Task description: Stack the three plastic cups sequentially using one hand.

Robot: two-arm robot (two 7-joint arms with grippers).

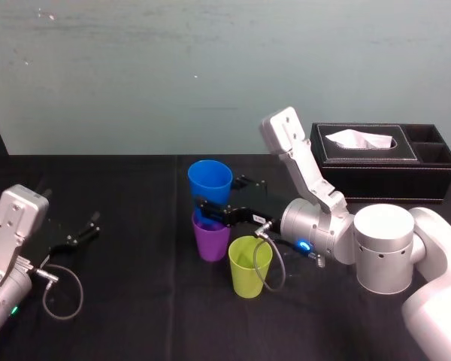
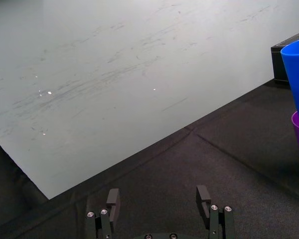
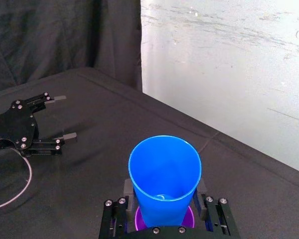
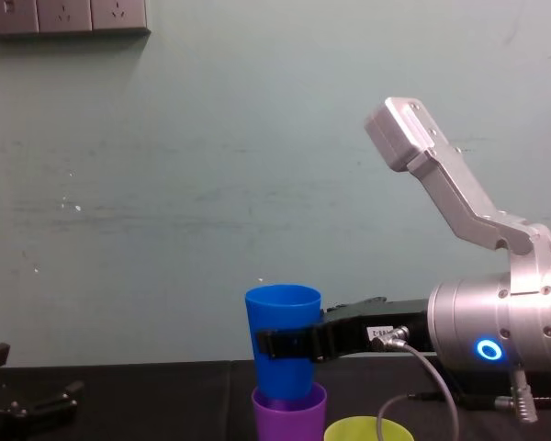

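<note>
R gripper (image 1: 210, 209) is clamping the blue cup (image 1: 210, 183) across its mid-to-lower wall, jaws closed onto it from both sides. The blue cup is standing upright w/ its base sitting inside the rim of the purple cup (image 1: 211, 242), which is standing on the black table (image 1: 135, 301). The yellow-green cup (image 1: 249, 267) is standing upright and empty just beside the purple one, on the robot's side. L gripper (image 2: 159, 199) is held parked above the table at left, fingers spread wide, holding nothing.

Handling, est.: cups are looking light, thin-walled and smooth, i.e. slippery and easily squeezed out of round. Grip mid-wall w/ moderate force, since the taper is making a low grip prone to sliding. The nested pair is risking a tip-over if pushed sideways
</note>
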